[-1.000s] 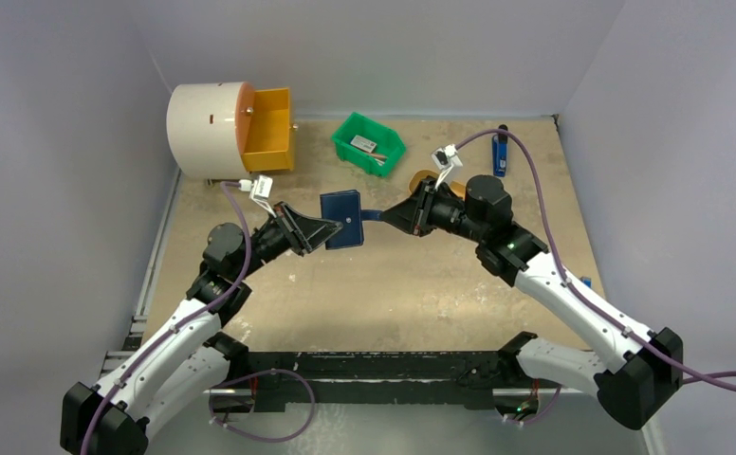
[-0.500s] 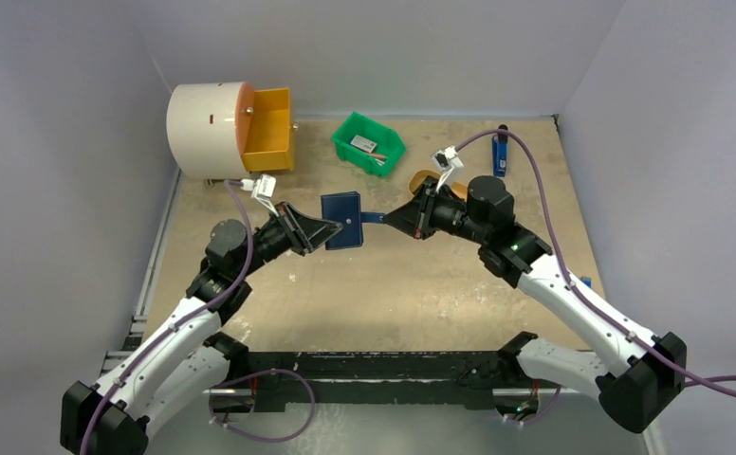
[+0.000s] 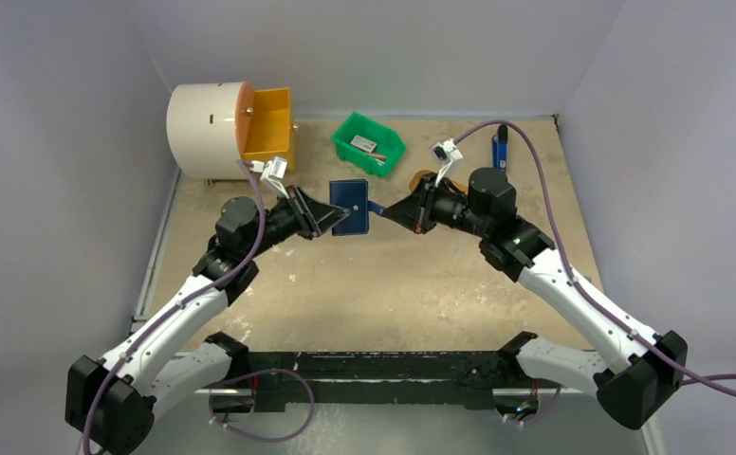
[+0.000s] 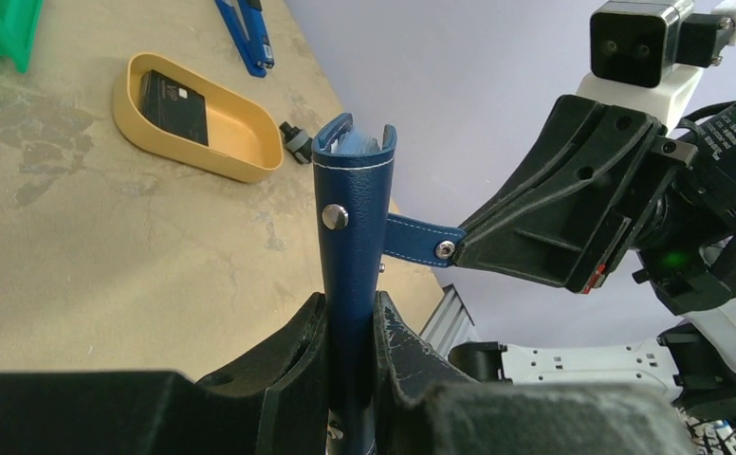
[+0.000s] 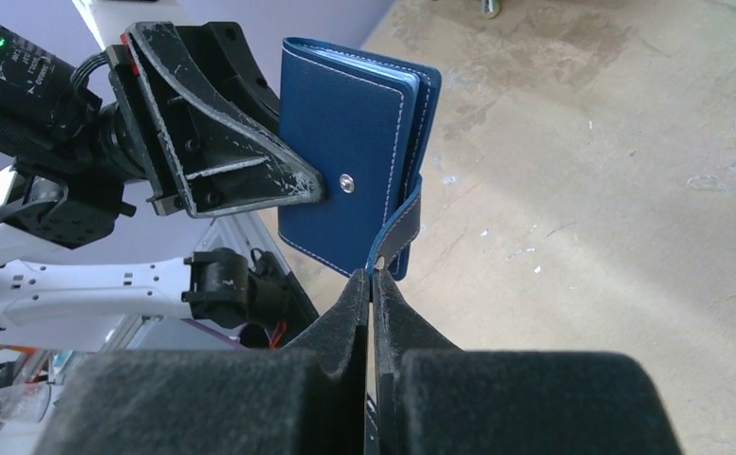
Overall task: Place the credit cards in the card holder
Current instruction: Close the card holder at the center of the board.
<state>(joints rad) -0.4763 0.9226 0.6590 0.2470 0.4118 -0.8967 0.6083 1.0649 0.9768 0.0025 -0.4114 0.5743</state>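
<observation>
**A:** What has the left hand (image 3: 329, 217) got?

**B:** It's clamped on the card holder (image 3: 351, 206), held on edge above the worktop (image 3: 393, 284). That's nearer the far edge, about midway between the 2 side edges.

**A:** And the right hand (image 3: 384, 210)?

**B:** Pinched tight on the snap tab (image 5: 397, 232), which sticks out sideways from the holder. Just past it toward the far edge lies 1 tan tray (image 4: 250, 166) with a black card (image 4: 174, 95) inside.
</observation>
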